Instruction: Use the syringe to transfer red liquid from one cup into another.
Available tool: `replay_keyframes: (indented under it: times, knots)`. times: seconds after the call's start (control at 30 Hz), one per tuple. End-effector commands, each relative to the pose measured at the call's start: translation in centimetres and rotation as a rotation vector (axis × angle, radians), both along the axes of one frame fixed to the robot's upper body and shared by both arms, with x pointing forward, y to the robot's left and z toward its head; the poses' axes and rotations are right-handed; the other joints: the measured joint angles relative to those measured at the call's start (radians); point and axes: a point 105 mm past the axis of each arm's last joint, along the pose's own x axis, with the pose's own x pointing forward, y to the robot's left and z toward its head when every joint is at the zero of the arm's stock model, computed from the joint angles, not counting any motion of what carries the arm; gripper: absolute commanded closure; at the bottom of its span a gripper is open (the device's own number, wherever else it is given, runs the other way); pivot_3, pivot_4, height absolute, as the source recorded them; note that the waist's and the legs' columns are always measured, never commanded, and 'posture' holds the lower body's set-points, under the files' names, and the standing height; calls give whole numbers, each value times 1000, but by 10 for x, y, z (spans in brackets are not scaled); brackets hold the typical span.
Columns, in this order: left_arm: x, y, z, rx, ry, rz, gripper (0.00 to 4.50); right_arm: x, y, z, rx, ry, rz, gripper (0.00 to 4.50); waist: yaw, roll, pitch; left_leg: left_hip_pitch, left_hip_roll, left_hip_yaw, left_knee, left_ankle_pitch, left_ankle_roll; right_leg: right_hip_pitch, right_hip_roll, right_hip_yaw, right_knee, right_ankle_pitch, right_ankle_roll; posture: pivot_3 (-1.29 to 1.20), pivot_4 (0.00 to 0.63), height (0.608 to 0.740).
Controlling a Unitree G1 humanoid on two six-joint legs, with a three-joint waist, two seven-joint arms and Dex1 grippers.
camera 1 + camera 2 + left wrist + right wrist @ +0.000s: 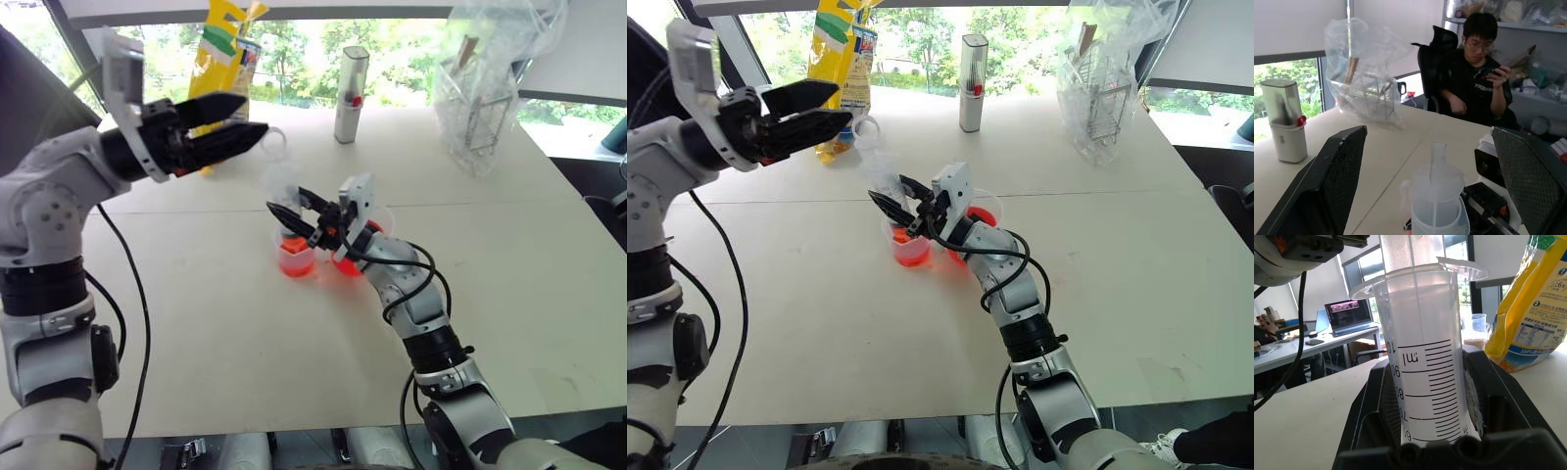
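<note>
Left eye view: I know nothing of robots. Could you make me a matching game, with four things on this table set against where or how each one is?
Things:
1. large clear plastic syringe
2. tall white rectangular bottle
3. small clear plastic cup
4. clear crinkled plastic bag

Places or states:
a. at the far right of the white table, with a wire rack inside
b. clamped in the right jaws
c. mid-table, holding red liquid
d. standing at the far edge, with a red mark on its side

Pairs: 1-b, 2-d, 3-c, 4-a
</note>
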Motion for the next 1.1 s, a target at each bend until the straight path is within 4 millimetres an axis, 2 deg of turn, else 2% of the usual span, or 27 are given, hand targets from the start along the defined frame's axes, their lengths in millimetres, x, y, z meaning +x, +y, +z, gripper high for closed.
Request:
replay_keyframes:
  times: [0.03, 0.17, 0.23, 0.3, 0.47, 0.5, 0.67, 1.1]
  knots:
    - [3, -4, 4, 13, -47, 5, 333, -4, 1, 17, 32, -67, 3, 3109, -1, 0, 0, 0, 0, 0, 0, 0, 0, 0, 0, 0, 0, 0, 0, 0, 150, 740]
    - [8, -8, 4, 6, -46, -6, 333, -3, -1, 18, 29, -69, -3, 3109, -1, 0, 0, 0, 0, 0, 0, 0, 0, -1, 0, 0, 0, 0, 0, 0, 150, 740]
    - [8, -9, 3, 5, -45, -12, 848, -3, -1, 17, 27, -69, -6, 3109, 0, 0, 0, 0, 0, 0, 0, 0, 0, -1, 0, 0, 0, 0, 0, 0, 150, 740]
    - [8, -10, 2, 4, -44, -22, 1639, -4, -1, 17, 27, -69, -8, 3109, -1, 0, 0, 0, 0, 0, 0, 0, 0, -1, 0, 0, 0, 0, 0, 0, 150, 740]
    - [5, -13, 2, 4, -44, -48, 4213, -4, -1, 17, 27, -66, -10, 3109, 0, 0, 0, 0, 0, 0, 0, 0, 0, -1, 0, 0, 0, 0, 0, 0, 150, 740]
    - [4, -14, 1, 6, -44, -53, 4442, -4, -1, 17, 28, -66, -10, 3109, -1, 0, 0, 0, 0, 0, 0, 0, 0, -1, 0, 0, 0, 0, 0, 0, 150, 740]
    - [3, -17, -5, 44, -38, -55, 4442, -4, 0, 23, 39, -77, -9, 3109, -1, 0, 0, 0, 0, 0, -1, 0, 0, -1, 0, 1, 0, 0, 0, 0, 150, 740]
    - [1, -27, -40, 162, -10, -89, 4442, -8, -8, 67, 109, -153, -15, 3109, 0, 0, 0, 0, 0, 0, -1, 0, 0, -1, 0, 1, 0, 0, 0, 0, 150, 740]
